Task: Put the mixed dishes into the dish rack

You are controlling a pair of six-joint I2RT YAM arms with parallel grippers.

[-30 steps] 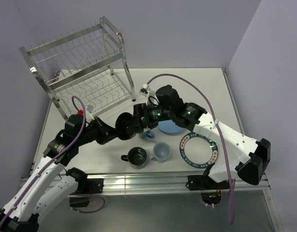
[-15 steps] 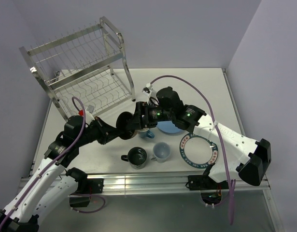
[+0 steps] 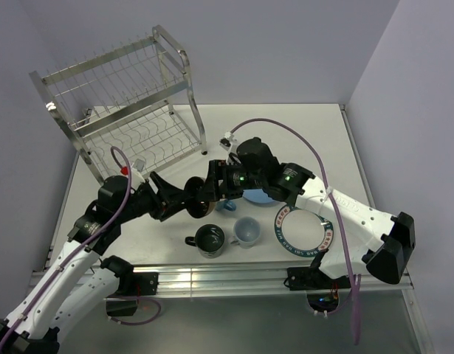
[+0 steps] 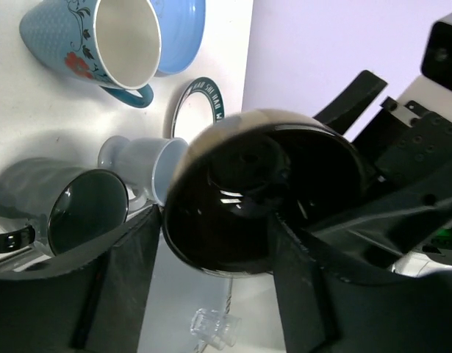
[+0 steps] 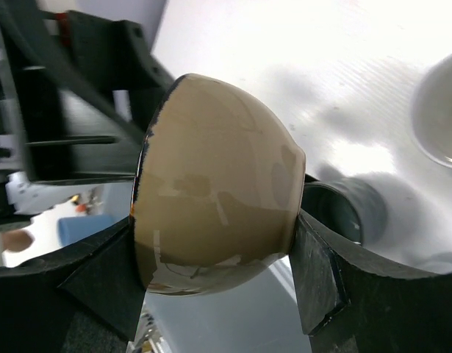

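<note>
Black-and-tan bowl [image 3: 199,199] up in mid-air over tabletop [image 3: 322,133], just left of blue mug [image 3: 225,205], clamped at its tan body by right fingers [image 5: 314,276]. Held almost still in the last second, in between left fingers [image 4: 130,283], now spread wide round the rim (contact unclear). Probably a handover toward dish rack [image 3: 131,96], far left.

A robotics lab test cell: a white tabletop [image 3: 286,125] boxed in by plain lavender walls [image 3: 286,44], with a left arm [image 3: 71,258] and right arm [image 3: 359,214] bolted to an aluminium rail [image 3: 234,276].
</note>
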